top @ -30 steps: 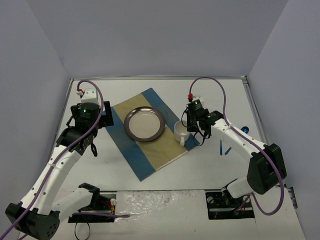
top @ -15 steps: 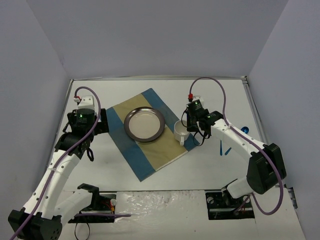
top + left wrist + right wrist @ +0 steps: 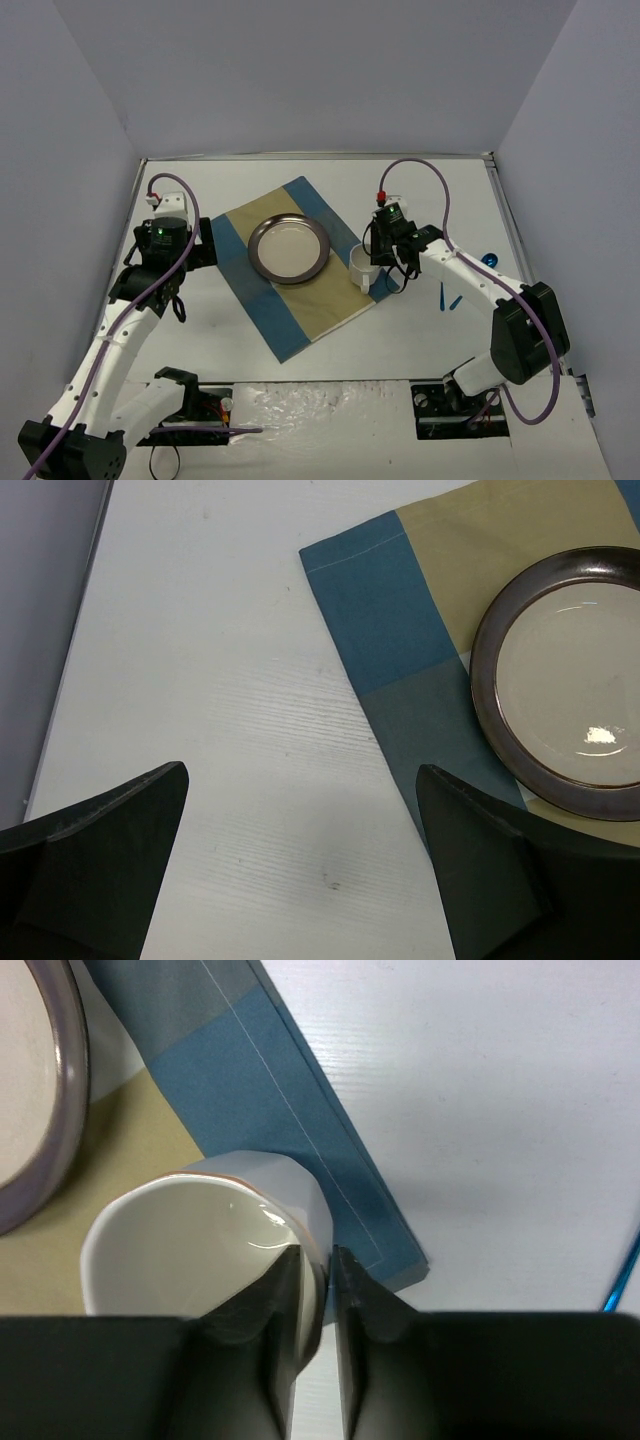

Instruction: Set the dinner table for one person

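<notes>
The right gripper (image 3: 315,1265) is clamped on the white cup (image 3: 200,1240), one finger inside and one outside its wall, setting it upright on the striped placemat's (image 3: 290,320) corner beside the dark-rimmed plate (image 3: 289,248), where a drink belongs. The left gripper (image 3: 300,780) hovers with jaws wide apart over the dinner table (image 3: 400,340), holding nothing
</notes>
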Action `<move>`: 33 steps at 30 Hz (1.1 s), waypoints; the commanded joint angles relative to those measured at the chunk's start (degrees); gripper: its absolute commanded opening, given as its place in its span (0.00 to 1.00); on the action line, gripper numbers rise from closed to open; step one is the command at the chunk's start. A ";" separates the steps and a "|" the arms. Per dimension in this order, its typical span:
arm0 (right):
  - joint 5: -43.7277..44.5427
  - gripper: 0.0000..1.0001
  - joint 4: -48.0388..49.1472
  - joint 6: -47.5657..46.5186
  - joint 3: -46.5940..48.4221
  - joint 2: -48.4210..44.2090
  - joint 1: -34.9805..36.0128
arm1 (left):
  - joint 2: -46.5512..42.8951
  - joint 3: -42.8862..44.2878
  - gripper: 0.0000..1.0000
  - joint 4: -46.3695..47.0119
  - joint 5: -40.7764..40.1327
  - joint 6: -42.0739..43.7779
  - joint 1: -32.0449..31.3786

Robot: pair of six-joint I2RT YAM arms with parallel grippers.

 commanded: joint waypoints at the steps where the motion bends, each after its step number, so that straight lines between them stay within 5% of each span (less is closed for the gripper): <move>1: 0.50 0.40 3.52 1.21 0.53 -3.24 -0.43 | -0.67 0.55 0.95 2.86 0.26 0.17 0.63; 8: 1.07 0.72 2.58 1.23 1.42 -8.46 -2.04 | -0.78 0.55 0.95 2.81 0.50 -0.01 0.74; 20: 0.88 0.74 3.78 -0.91 -0.21 -7.70 -21.92 | -1.61 0.55 0.95 2.71 2.63 -0.71 1.11; 29: -15.51 0.68 18.29 -5.53 -3.36 0.90 -36.70 | -3.18 0.36 0.95 2.71 5.26 -0.98 1.45; 33: -15.93 0.68 18.57 -11.44 -1.85 4.37 -38.55 | -3.98 0.07 0.95 3.00 6.11 -1.10 1.75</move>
